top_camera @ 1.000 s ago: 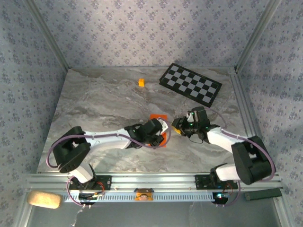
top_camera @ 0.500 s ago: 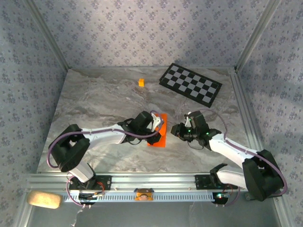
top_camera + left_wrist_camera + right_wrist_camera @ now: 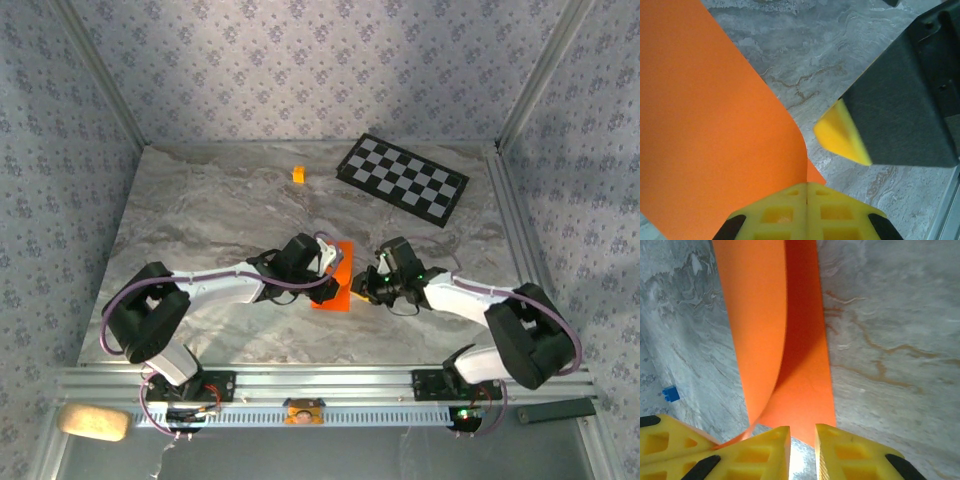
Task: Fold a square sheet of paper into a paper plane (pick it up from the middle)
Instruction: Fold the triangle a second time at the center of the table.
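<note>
Short of the checkered board (image 3: 402, 186), left gripper (image 3: 806, 190) pinches the square sheet of paper (image 3: 715, 125); right gripper (image 3: 802, 432) gapes narrowly at its edge

A grey marble-patterned worktop (image 3: 200, 210) carries a flat black-and-white checkered board (image 3: 402, 190), lying askew near its far right corner. A tiny orange-yellow cube (image 3: 298, 174) sits to the left of the board, apart from it. Blue-grey floral wallpaper (image 3: 300, 70) lines three sides. A beige oblong pad (image 3: 93, 421) lies below the slotted aluminium rail (image 3: 330, 385), at the near left
</note>
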Action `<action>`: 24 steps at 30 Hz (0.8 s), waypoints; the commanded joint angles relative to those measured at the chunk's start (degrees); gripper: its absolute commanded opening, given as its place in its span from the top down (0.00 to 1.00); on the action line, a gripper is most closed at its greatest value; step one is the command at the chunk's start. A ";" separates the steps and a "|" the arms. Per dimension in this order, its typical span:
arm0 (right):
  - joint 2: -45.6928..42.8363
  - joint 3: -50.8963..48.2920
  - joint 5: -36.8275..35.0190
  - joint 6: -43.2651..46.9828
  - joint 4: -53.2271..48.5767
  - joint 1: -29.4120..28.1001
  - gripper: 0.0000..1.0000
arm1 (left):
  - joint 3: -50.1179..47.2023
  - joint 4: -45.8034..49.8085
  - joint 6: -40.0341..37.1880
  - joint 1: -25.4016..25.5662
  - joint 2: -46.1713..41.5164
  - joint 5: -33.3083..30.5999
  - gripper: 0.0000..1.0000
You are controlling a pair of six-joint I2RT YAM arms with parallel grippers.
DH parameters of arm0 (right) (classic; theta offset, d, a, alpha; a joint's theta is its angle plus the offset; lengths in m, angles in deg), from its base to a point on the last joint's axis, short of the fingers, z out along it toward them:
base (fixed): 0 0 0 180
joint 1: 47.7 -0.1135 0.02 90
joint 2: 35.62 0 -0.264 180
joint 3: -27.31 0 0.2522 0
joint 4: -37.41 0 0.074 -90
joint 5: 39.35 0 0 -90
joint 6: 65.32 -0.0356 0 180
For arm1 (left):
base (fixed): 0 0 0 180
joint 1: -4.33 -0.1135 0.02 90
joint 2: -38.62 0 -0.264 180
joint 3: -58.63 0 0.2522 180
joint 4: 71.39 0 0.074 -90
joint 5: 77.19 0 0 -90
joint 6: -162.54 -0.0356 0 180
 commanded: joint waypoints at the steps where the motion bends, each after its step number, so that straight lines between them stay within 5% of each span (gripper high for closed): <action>1: 1.99 1.91 1.69 -1.44 2.25 -1.31 0.81 | -0.41 -0.79 0.23 -0.22 -1.29 -0.06 1.00; 13: 3.07 1.91 1.96 -2.37 5.07 -1.26 0.83 | 0.04 1.02 -1.26 -0.22 -0.17 1.18 0.87; 24: 3.50 1.92 1.99 -2.63 5.69 -1.06 0.83 | 0.30 3.22 -3.37 -0.23 -0.01 1.62 0.89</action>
